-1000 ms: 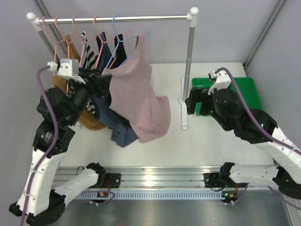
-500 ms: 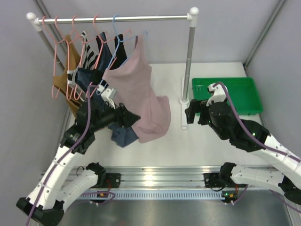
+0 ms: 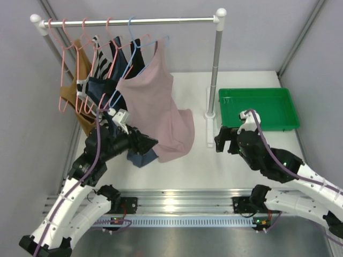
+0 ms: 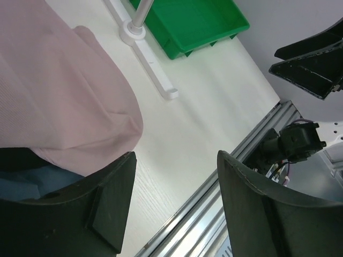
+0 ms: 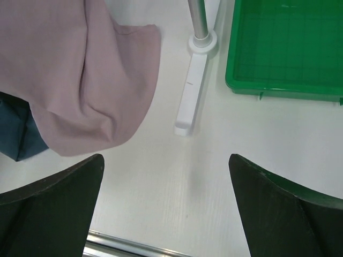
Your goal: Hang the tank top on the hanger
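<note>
The mauve-pink tank top (image 3: 158, 107) hangs from the light-blue wire hanger (image 3: 130, 51) on the rail, its lower hem draped onto the table. It also shows in the left wrist view (image 4: 59, 101) and the right wrist view (image 5: 86, 80). My left gripper (image 3: 146, 143) is open and empty, low beside the hem's left side. My right gripper (image 3: 222, 140) is open and empty, to the right of the rack's foot. In the wrist views both grippers (image 4: 177, 209) (image 5: 166, 209) show wide-apart jaws with bare table between.
Pink wire hangers (image 3: 80, 48) with other tops, a navy one (image 3: 136, 152) among them, hang left on the rail (image 3: 128, 21). The rack's upright post (image 3: 215, 64) and white foot (image 3: 210, 128) stand mid-table. A green tray (image 3: 257, 110) lies at the right.
My left arm has dropped from up by the hanging clothes to low beside the hem. My right arm has drawn back toward the near edge. The tank top stays hanging.
</note>
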You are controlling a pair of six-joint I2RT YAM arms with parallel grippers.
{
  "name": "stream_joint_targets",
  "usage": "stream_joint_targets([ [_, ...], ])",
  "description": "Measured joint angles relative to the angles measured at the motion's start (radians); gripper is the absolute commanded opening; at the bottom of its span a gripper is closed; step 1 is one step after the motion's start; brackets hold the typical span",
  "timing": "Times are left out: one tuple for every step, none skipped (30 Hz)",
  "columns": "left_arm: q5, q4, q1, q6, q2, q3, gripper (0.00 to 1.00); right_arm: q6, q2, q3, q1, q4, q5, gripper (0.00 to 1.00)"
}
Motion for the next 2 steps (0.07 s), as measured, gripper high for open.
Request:
stream_joint_targets([
  [-0.001, 0.000, 0.000, 0.001, -0.002, -0.002, 0.67, 0.001, -0.004, 0.000, 0.000, 0.002, 0.002, 1.00],
  [-0.003, 0.000, 0.000, 0.003, -0.003, -0.004, 0.67, 0.002, -0.009, 0.000, 0.000, 0.005, 0.006, 1.00],
])
